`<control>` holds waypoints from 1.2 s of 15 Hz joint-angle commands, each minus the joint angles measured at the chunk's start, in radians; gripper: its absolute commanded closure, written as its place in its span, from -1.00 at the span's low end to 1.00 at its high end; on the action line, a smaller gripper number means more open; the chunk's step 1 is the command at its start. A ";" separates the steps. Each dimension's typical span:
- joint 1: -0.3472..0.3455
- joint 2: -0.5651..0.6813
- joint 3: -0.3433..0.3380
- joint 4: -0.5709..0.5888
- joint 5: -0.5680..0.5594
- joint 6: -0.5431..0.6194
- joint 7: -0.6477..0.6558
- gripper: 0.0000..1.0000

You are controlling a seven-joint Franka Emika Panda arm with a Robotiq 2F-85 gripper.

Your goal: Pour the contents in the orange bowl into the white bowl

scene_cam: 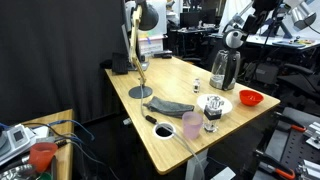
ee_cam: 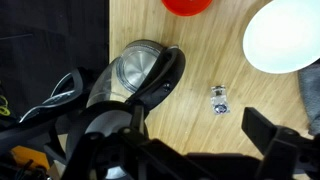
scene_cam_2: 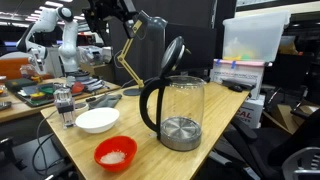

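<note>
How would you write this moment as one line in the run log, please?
gripper: open, empty, raised above table | orange bowl: on table, white contents inside | white bowl: beside it, apart | pour: not started

Counter [scene_cam: 170, 78]: rectangular light-wood top, visible in both exterior views. Black curtain [scene_cam: 60, 45]: hangs behind the counter as a backdrop. Desk lamp [scene_cam: 141, 92]: round base on the counter, brass-coloured arm. Second wooden table [scene_cam: 66, 130]: stands beside the counter. Cluttered workbenches [scene_cam_2: 30, 95] occupy the room beyond.
</note>
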 commanded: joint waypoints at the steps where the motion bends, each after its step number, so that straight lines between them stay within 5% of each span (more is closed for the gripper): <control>1: -0.005 0.000 0.006 0.001 0.005 -0.001 -0.004 -1.00; 10: -0.005 0.000 0.006 0.001 0.005 -0.001 -0.004 -1.00; 18: -0.133 0.043 -0.070 -0.077 -0.017 -0.095 0.014 -1.00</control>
